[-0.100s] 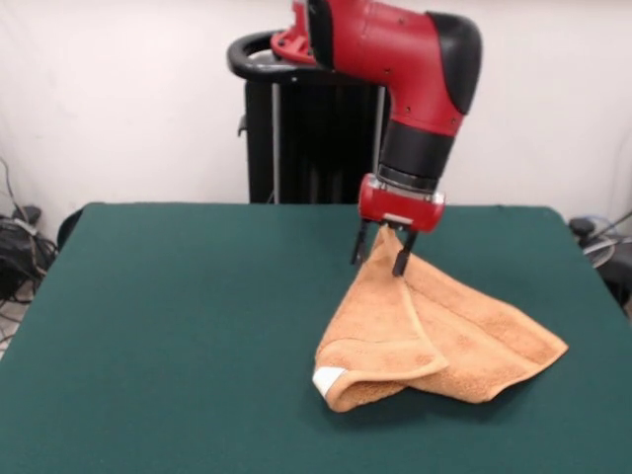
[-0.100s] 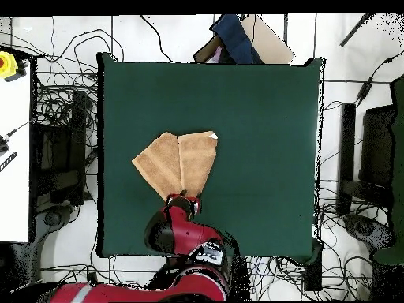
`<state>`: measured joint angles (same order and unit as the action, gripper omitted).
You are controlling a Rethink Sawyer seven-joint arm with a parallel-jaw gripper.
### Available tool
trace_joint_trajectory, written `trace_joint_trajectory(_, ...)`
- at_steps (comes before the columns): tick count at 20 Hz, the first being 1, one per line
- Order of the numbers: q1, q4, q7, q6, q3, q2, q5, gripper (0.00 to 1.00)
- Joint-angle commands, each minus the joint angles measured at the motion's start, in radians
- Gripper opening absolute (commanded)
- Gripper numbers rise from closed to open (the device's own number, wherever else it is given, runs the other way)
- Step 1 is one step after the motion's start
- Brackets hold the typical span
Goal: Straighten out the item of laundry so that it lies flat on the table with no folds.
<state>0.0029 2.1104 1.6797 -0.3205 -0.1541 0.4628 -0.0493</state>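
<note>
- Front view: the towel (image 1: 439, 331) is lying loose on the table with its narrow end at 12 o'clock and is spreading out toward 4 and 7 o'clock.
- The lower part of the towel is resting on the green surface, with one fold running down its middle and a rolled edge curling along its 6 o'clock side.
- A small white tag (image 1: 327, 377) is showing at the towel's 7 o'clock corner, touching the table.
- The gripper (image 1: 383, 253) is open at the narrow end of the towel with its two dark fingers (image 1: 402, 259), which are standing wide apart with cloth between them.
- The red and black arm (image 1: 410, 69) is descending from 12 o'clock and is pointing the gripper down at a slight tilt above the table.
- Overhead view: the towel (image 2: 175, 162) is lying left of the table's centre as two panels that are meeting along a central crease.
- The two panels are narrowing to a point at 6 o'clock, where the gripper (image 2: 183, 197) is open around them.
- The white tag (image 2: 212, 135) is sitting at the towel's 1 o'clock corner in this view.
- The table (image 2: 260, 158) is extending well beyond the towel on every side, widest toward 3 o'clock.
- Cables (image 2: 63, 102) are lying on the floor around the table.
</note>
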Motion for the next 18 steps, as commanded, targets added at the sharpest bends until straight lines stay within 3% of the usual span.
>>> trace_joint_trajectory(1,-0.089,0.027,0.157,0.097,0.223,-0.030,0.111,1.00)
trace_joint_trajectory(5,-0.099,0.024,0.179,0.068,0.257,-0.049,0.133,1.00)
trace_joint_trajectory(11,-0.013,-0.019,0.192,-0.010,0.183,-0.078,0.079,1.00)
trace_joint_trajectory(13,0.088,-0.038,0.183,-0.082,0.074,-0.087,0.016,1.00)
trace_joint_trajectory(15,0.233,-0.051,0.167,-0.182,-0.071,-0.117,-0.110,1.00)
trace_joint_trajectory(18,0.370,-0.055,0.142,-0.268,-0.182,-0.159,-0.271,1.00)
